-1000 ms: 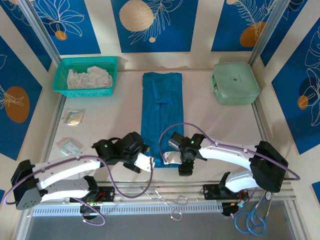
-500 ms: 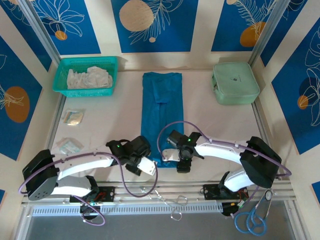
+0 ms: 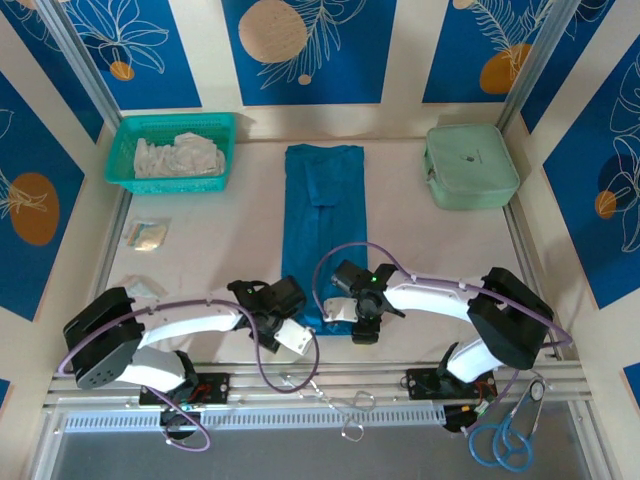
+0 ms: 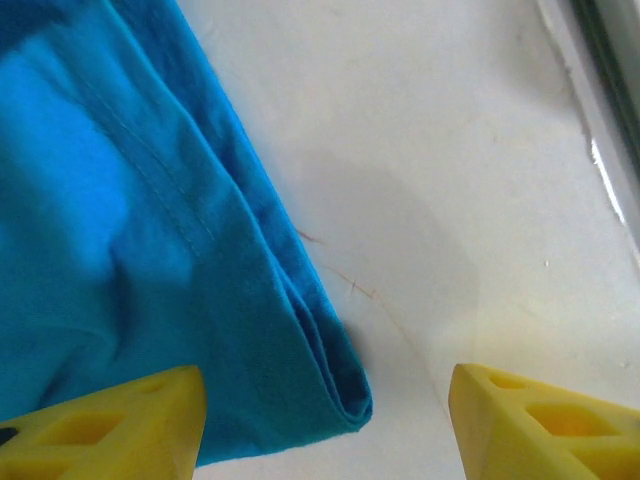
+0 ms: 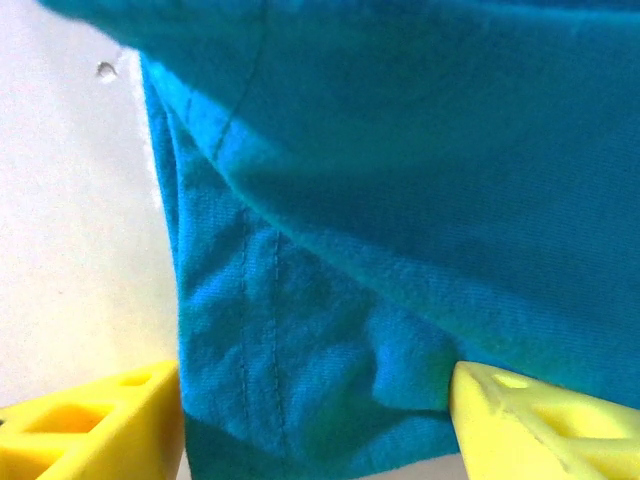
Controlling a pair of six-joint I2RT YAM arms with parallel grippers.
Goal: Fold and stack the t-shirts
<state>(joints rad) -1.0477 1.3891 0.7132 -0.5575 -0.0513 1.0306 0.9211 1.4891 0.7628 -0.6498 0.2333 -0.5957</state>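
Stretching lengthwise from near to far across the table (image 3: 230, 250), the folded shirt (image 3: 324, 220) is straddled at its two near corners by the left gripper (image 4: 325, 420) and right gripper (image 5: 315, 420), both held wide, the right one closer.

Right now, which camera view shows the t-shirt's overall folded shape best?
The top external view: the t-shirt lies there as one long narrow strip, seen along nearly its full length. The left wrist view gives a close-up of one folded near corner. The right wrist view gives a close-up of stitched, layered fabric at the near edge.
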